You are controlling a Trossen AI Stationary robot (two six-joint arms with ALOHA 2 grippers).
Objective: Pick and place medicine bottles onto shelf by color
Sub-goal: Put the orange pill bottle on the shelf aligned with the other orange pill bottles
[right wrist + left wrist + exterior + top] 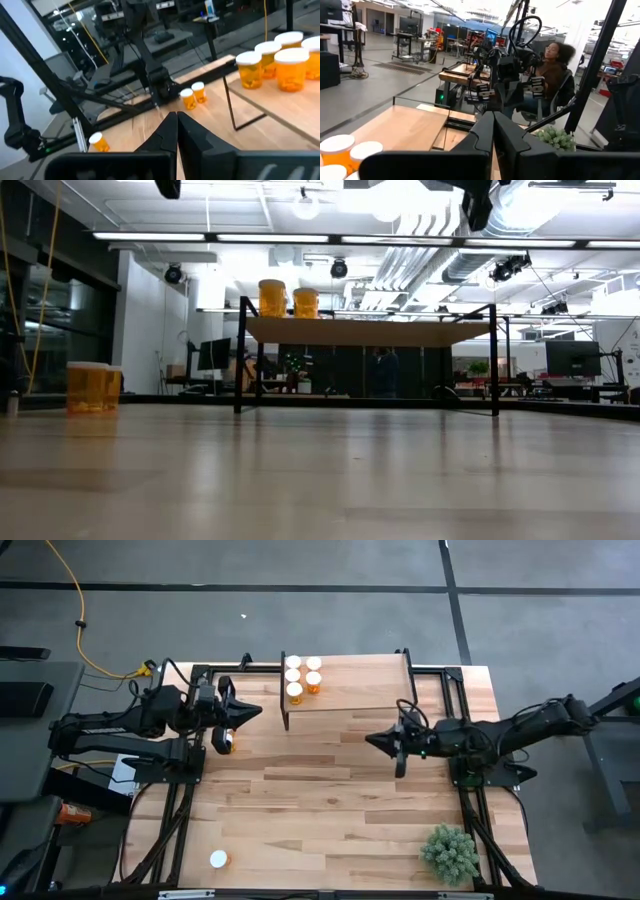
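Five bottles (303, 677) stand on the shelf (360, 688), left end. Two bottles (227, 742) by tabletop's left edge, one (219, 860) near its front-left corner. Left gripper (252, 712) and right gripper (375, 741) closed, empty, above the tabletop.

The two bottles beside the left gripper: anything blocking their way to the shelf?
Nothing visible does. The two bottles stand just below the left gripper, with only bare tabletop between them and the shelf. Five bottles fill its left end; the rest is free.
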